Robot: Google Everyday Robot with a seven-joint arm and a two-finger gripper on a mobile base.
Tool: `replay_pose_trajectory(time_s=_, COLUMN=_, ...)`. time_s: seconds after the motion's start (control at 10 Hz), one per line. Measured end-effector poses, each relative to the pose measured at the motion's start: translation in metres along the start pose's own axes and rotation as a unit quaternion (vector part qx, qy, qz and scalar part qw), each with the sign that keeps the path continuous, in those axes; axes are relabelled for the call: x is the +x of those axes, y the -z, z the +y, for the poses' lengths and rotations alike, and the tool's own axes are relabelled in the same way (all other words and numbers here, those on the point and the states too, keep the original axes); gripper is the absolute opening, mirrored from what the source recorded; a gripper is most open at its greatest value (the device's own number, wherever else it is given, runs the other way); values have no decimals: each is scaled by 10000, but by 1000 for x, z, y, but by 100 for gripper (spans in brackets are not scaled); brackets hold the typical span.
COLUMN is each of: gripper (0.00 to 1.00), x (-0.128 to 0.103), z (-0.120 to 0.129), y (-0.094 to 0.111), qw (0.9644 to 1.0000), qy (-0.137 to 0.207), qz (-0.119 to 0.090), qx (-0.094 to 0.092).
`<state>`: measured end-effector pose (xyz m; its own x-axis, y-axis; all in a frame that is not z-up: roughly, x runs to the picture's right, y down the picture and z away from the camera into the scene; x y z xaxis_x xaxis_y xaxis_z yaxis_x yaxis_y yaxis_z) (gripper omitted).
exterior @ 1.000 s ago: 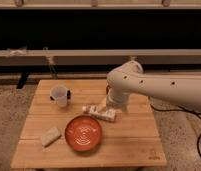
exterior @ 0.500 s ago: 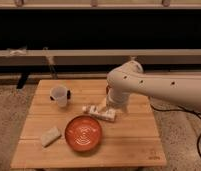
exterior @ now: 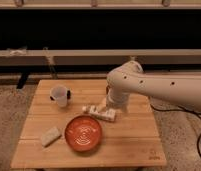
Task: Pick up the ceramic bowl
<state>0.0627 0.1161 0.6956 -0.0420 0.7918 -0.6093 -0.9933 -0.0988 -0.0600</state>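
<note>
Gripper (exterior: 103,104) is seen high over the wooden table (exterior: 136,142), above a white packet (exterior: 105,114); whether it is open or closed cannot be told. The ceramic bowl (exterior: 83,133) is set at its 7 o'clock, apart from it, with a translucent cup (exterior: 59,95) at the bowl's 11 o'clock.

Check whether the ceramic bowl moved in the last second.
No, the ceramic bowl keeps its spot relative to the table; the end effector hangs behind it.

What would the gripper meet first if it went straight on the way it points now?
The gripper, pointing down just behind the ceramic bowl, would probably meet the pale oblong item lying on the wooden table first, not the bowl; depth is unclear here.
</note>
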Motion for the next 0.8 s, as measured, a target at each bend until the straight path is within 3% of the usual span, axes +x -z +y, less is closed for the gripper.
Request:
replay_pose_trajectory(time_s=0.5, gripper=80, x=41, z=42, y=-49, qw=9968, qy=446, qz=644, qx=-164)
replay_pose_trajectory(time_s=0.8, gripper=80, x=55, z=53, y=-74, qw=9955, qy=490, qz=783, qx=-190)
